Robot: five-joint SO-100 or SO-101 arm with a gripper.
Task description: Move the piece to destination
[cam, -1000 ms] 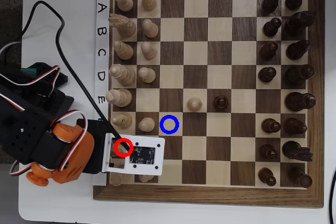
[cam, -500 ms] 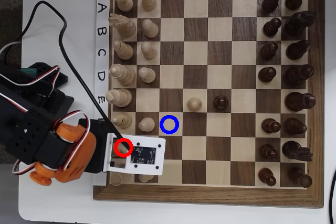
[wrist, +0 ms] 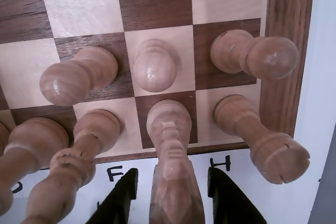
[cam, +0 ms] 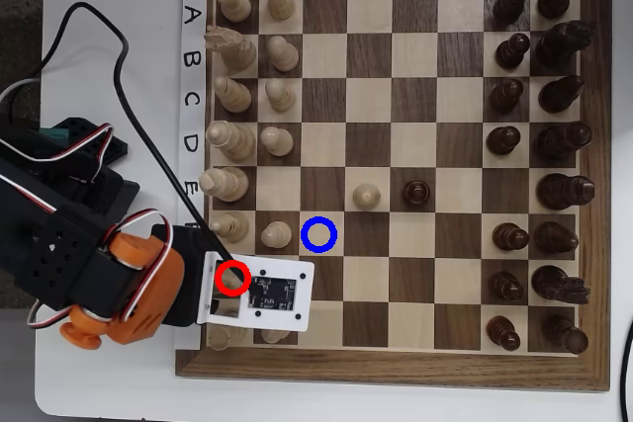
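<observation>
In the wrist view the pale cream knight (wrist: 170, 166) stands on a dark square at the board's near edge, above the letters between F and H. My gripper (wrist: 173, 200) is open. Its black fingers (wrist: 119, 200) stand either side of the knight's top, with narrow gaps. In the overhead view my wrist and its white camera board (cam: 265, 294) cover that corner, so the knight is partly hidden there. A red ring (cam: 231, 278) lies over the wrist. The blue ring (cam: 319, 234) marks a bare light square just right of a pale pawn (cam: 276, 234).
Pale pieces crowd the knight in the wrist view: a pawn (wrist: 155, 65) straight ahead, pawns at its left (wrist: 79, 77) and right (wrist: 254, 55), a rook (wrist: 262, 140), and a bishop (wrist: 79, 156). The overhead view shows a pale pawn (cam: 367, 195) beside a dark pawn (cam: 416, 192) mid-board.
</observation>
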